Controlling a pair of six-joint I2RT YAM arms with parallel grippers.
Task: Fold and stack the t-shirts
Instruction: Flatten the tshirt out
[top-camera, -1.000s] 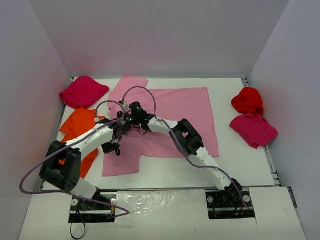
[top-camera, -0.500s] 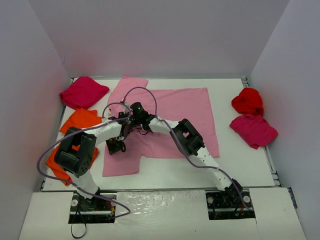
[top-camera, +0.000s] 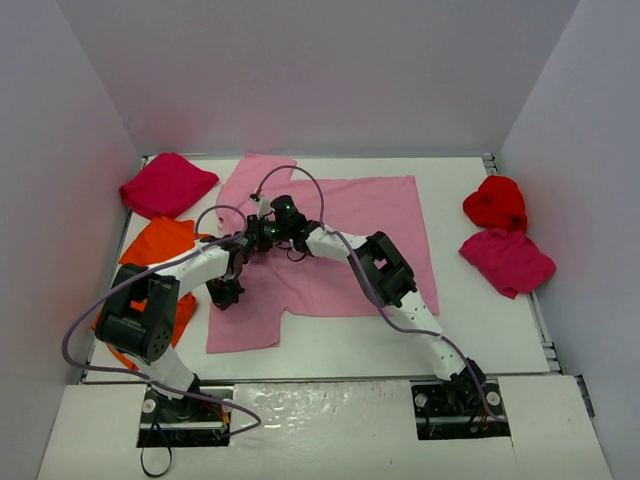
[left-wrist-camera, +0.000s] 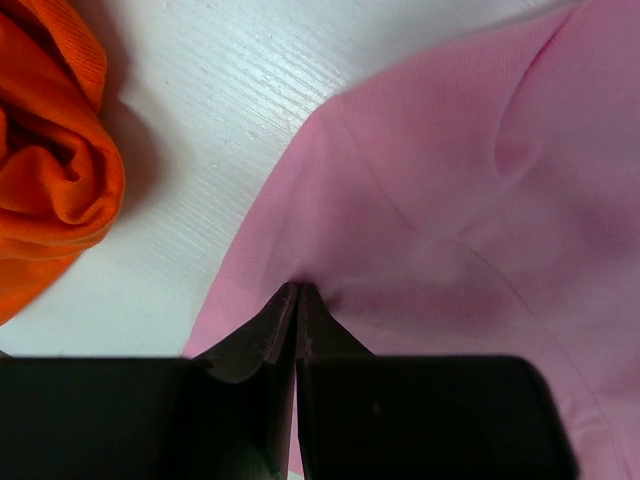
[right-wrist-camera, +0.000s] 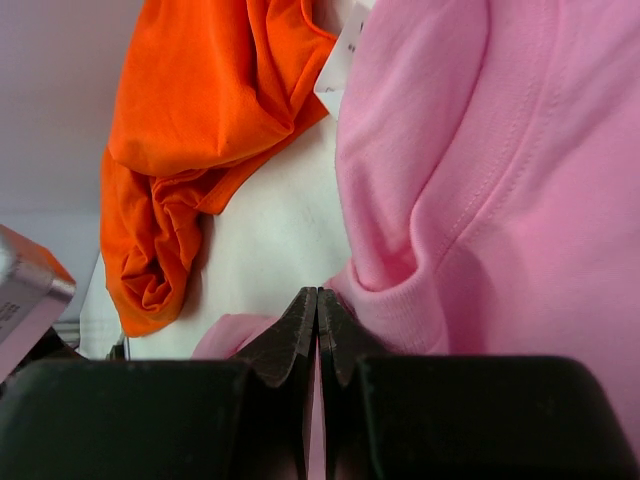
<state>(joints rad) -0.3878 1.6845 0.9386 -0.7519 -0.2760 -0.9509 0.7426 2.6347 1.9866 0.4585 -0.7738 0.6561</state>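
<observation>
A light pink t-shirt (top-camera: 350, 235) lies spread flat mid-table. My left gripper (top-camera: 225, 292) is shut on its left edge near the lower sleeve; in the left wrist view the fingertips (left-wrist-camera: 298, 288) press on flat pink cloth (left-wrist-camera: 480, 200). My right gripper (top-camera: 256, 233) is shut on the pink shirt at its ribbed collar edge (right-wrist-camera: 400, 300), its tips (right-wrist-camera: 317, 293) meeting above white table. Two orange shirts (top-camera: 158, 250) lie crumpled at the left, also in the wrist views (left-wrist-camera: 50, 170) (right-wrist-camera: 200, 130). Magenta-crimson shirts sit at the far left (top-camera: 166, 183) and the right (top-camera: 507, 258), a bright red one (top-camera: 496, 200) behind the latter.
White walls close in the table on three sides. Both arms cross over the pink shirt's left half, with a purple cable (top-camera: 290, 180) looping above them. A white label (right-wrist-camera: 338, 70) shows at the pink shirt's neck.
The left arm's elbow swung in over the orange shirts. The right gripper moved slightly up and right with the collar; the left gripper stayed near the shirt's left edge.
</observation>
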